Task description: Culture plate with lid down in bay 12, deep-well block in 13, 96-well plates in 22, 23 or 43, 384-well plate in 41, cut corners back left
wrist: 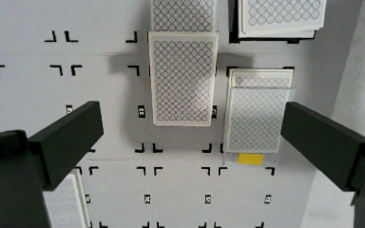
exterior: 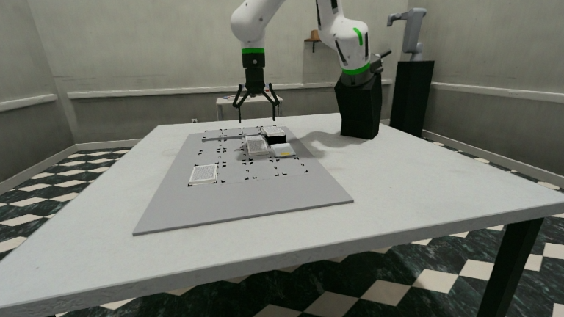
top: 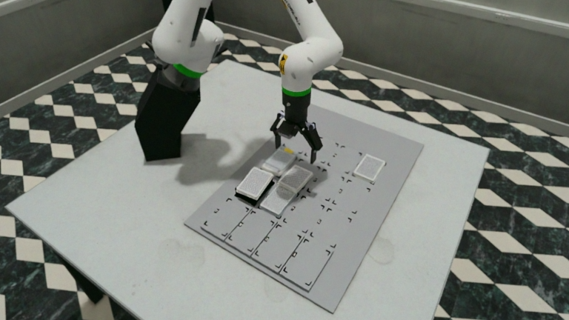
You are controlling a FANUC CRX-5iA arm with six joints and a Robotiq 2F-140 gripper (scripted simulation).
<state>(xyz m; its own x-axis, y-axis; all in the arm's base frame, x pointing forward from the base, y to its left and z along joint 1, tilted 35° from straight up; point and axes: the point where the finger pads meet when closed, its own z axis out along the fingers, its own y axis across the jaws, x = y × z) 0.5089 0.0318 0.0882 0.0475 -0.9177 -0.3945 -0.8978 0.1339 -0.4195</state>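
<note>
My gripper (top: 295, 153) (exterior: 257, 120) (wrist: 192, 118) is open and empty, high above bays 12 and 22. The culture plate (wrist: 262, 80) is in bay 12. Its clear lid (top: 280, 158) (exterior: 283, 150) (wrist: 254, 121) with a yellow tab sits on it, shifted towards column 1. A 96-well plate (top: 296, 178) (exterior: 255, 145) (wrist: 182, 85) lies off bay 22, one end over the plate (top: 275, 204) (wrist: 182, 15) in bay 23. The black deep-well block (top: 245, 196) (exterior: 276, 139) (wrist: 234, 33) is in bay 13, with a twisted plate (top: 255, 183) (exterior: 272, 130) (wrist: 284, 13) on top.
The 384-well plate (top: 369, 167) (exterior: 203, 173) (wrist: 67, 204) lies in bay 41. The grey deck (top: 356, 245) (exterior: 233, 205) has corner pieces around its bays. Column 4's raised floors are beyond column 3. The block stack rises beside the plate in bay 23.
</note>
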